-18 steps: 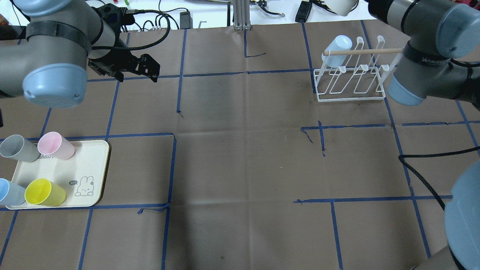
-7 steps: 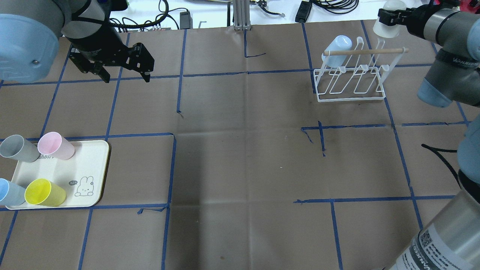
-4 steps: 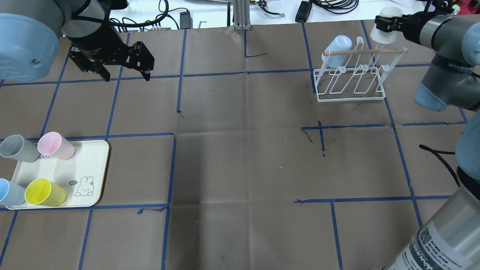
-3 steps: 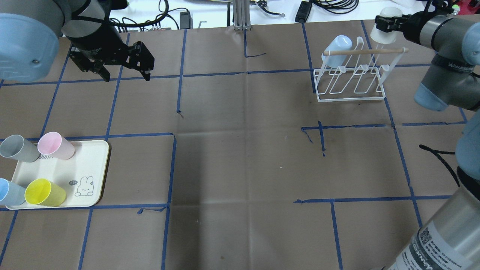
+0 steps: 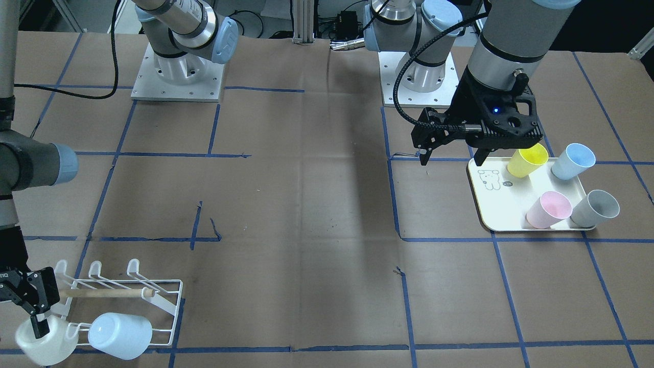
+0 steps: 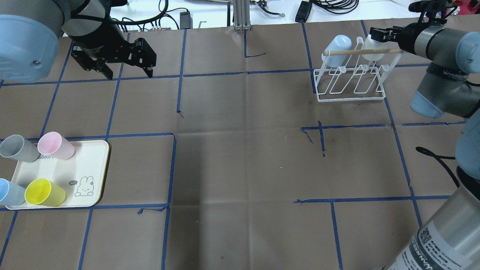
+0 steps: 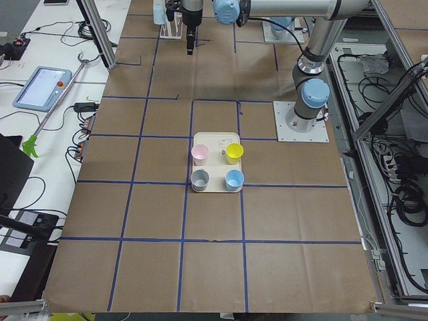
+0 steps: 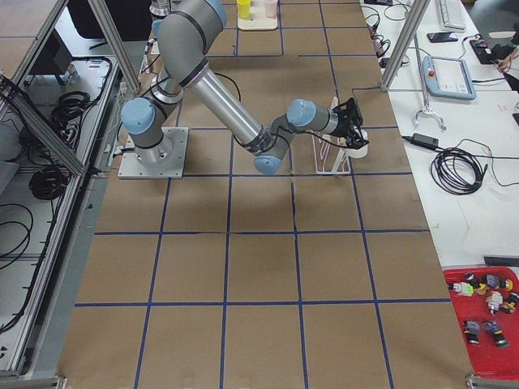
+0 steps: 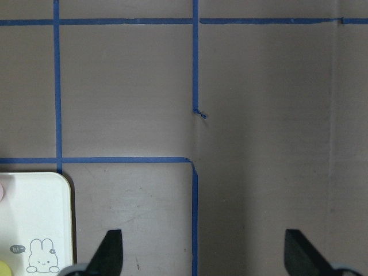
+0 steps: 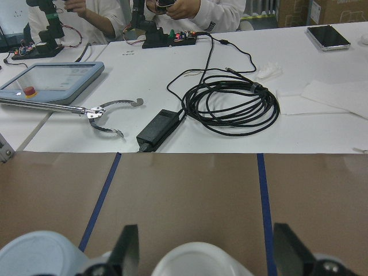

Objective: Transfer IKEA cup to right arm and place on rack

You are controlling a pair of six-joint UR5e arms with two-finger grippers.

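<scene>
Releasing white cup (image 5: 51, 345) mouth-down from right gripper (image 10: 206, 256) at rack's (image 5: 102, 293) end peg, just beside hung blue cup (image 5: 120, 336), for seating there; left gripper (image 5: 450, 161) spread, empty, well apart from rack.

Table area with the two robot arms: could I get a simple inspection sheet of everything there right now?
Surface: table covered in brown paper with a blue tape grid; nothing spilled seen.
Job's things: white cup at the rack, beside a pale blue cup hung there; whether it sits on a peg is unclear.
Clutter: tray holding grey cup, pink cup, yellow cup and second blue cup.
Claws: right claw opening around the white cup; left claw open, empty.
Cables: black cable on the table; coiled cable on the white bench.
Surroundings: a person's hands, a handheld controller.
</scene>
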